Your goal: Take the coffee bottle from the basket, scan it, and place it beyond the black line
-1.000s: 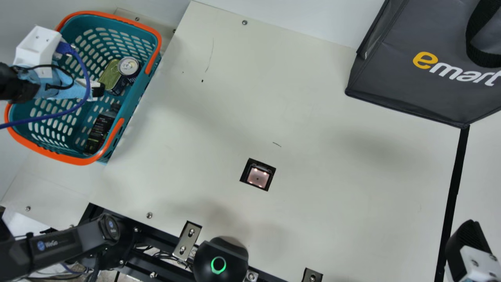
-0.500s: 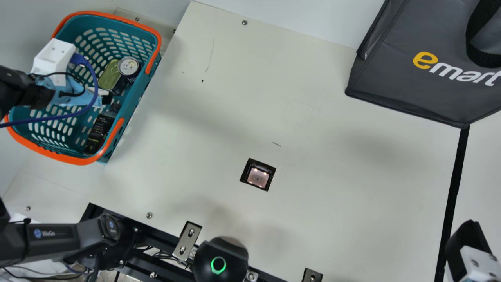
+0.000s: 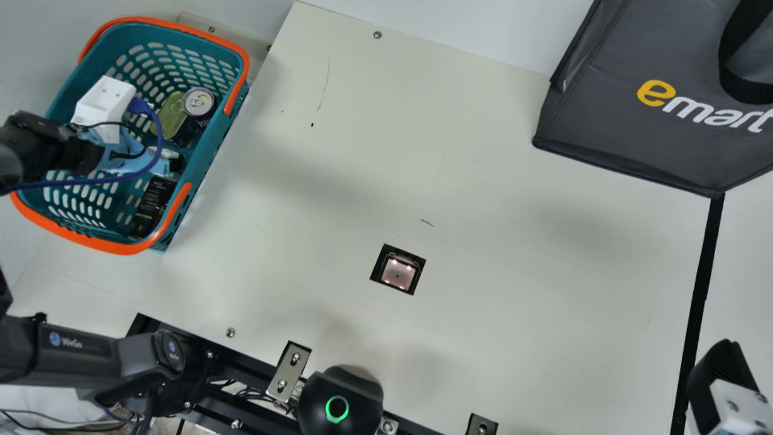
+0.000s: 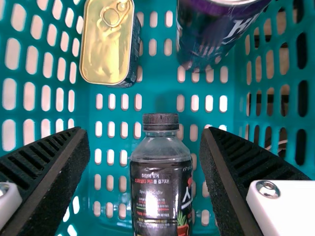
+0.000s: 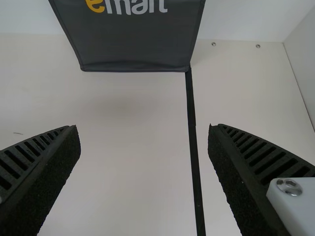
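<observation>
In the main view, the left gripper (image 3: 172,161) has moved down deeper into the basket (image 3: 216,138), with only a little sideways travel. Its jaws have come over the neck end of the coffee bottle (image 3: 154,205), hiding the neck that showed earlier. The white bracket (image 3: 105,103) has shifted inward from the basket's outer edge, uncovering more rim there. The blue cable (image 3: 160,136) has moved along too, and the lower arm segment (image 3: 78,356) has swung from sloping upward to sloping downward toward its joint
</observation>
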